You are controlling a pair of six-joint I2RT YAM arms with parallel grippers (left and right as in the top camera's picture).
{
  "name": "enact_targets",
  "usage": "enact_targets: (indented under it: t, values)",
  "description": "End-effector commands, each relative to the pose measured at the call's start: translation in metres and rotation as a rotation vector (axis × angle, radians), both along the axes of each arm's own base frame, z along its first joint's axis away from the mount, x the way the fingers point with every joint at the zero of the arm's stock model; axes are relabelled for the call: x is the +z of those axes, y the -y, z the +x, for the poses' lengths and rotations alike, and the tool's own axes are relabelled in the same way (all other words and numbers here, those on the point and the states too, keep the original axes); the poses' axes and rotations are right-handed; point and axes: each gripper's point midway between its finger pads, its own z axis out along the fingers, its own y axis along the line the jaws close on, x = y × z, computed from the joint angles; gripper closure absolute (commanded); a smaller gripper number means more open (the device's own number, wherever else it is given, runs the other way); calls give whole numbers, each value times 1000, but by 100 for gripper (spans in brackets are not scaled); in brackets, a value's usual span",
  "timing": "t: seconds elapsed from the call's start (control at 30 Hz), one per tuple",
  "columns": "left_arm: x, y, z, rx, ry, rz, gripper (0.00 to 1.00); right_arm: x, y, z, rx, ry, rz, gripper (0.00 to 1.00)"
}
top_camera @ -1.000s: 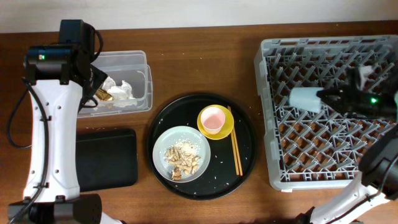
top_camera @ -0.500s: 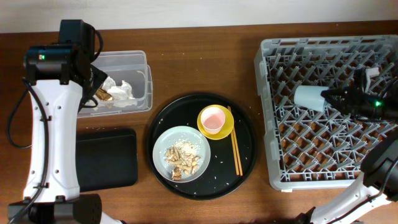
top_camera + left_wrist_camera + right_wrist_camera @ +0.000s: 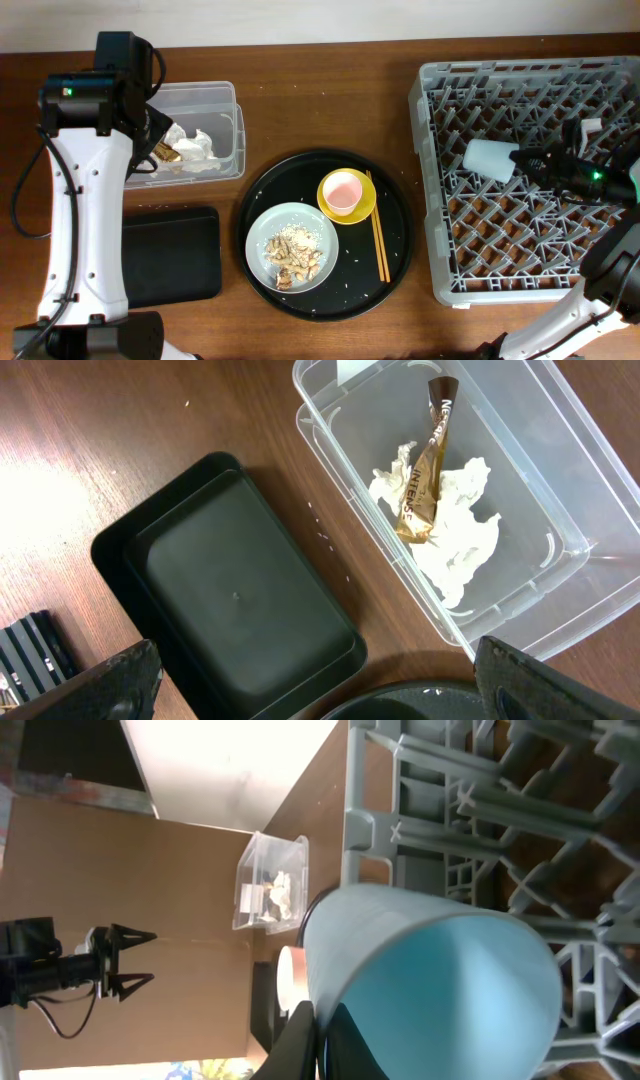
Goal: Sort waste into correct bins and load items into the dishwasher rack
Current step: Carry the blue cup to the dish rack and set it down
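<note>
Your right pincer (image 3: pixel 522 160) is closed tight on the rim of the light blue cup (image 3: pixel 488 158), pinching the cup's wall between its fingers. The cup lies on its side over the pegs in the upper middle of the dishwasher rack (image 3: pixel 440 250), at the right of the overhead frame. In the right wrist view its open mouth faces the camera. You cannot tell from these views whether the cup touches the pegs.

Your left pincer (image 3: pixel 320 678) stands wide open with nothing in it. It hangs at the upper left, above the clear tub (image 3: pixel 225 120) and the shallow black tray (image 3: pixel 170 255).

The crumpled white tissue (image 3: pixel 195 147) lies in the tub, with the brown stick packet (image 3: pixel 420 480) on top of it. The black tray sits just below the tub in the frame.

At centre, on the counter (image 3: pixel 330 100), the round black tray (image 3: pixel 395 200) carries these things:

- The grey bowl (image 3: pixel 265 240) holds the food scraps (image 3: pixel 295 258).
- The yellow bowl (image 3: pixel 362 205) has the pink cup (image 3: pixel 342 192) standing in it.
- The chopsticks (image 3: pixel 379 235) lie just right of both bowls.
</note>
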Motion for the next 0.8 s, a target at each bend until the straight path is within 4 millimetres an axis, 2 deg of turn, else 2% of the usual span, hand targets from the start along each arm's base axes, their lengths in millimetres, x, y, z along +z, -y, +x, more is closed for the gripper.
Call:
enact_targets:
  t: [0.0, 0.23, 0.5, 0.63, 0.77]
  values:
    - [8, -3, -2, 10, 23, 13, 1, -19, 5, -2, -11, -110, -26, 96]
    - [8, -3, -2, 10, 23, 13, 1, -19, 26, -10, -81, -154, 1, 96]
    - [8, -3, -2, 10, 23, 13, 1, -22, 40, -18, -123, -199, 7, 96]
    - [8, -3, -2, 10, 23, 12, 1, -19, 45, -22, -140, -217, 17, 92]
    - [8, -3, -2, 10, 23, 12, 1, -20, 57, -27, -159, -291, -48, 92]
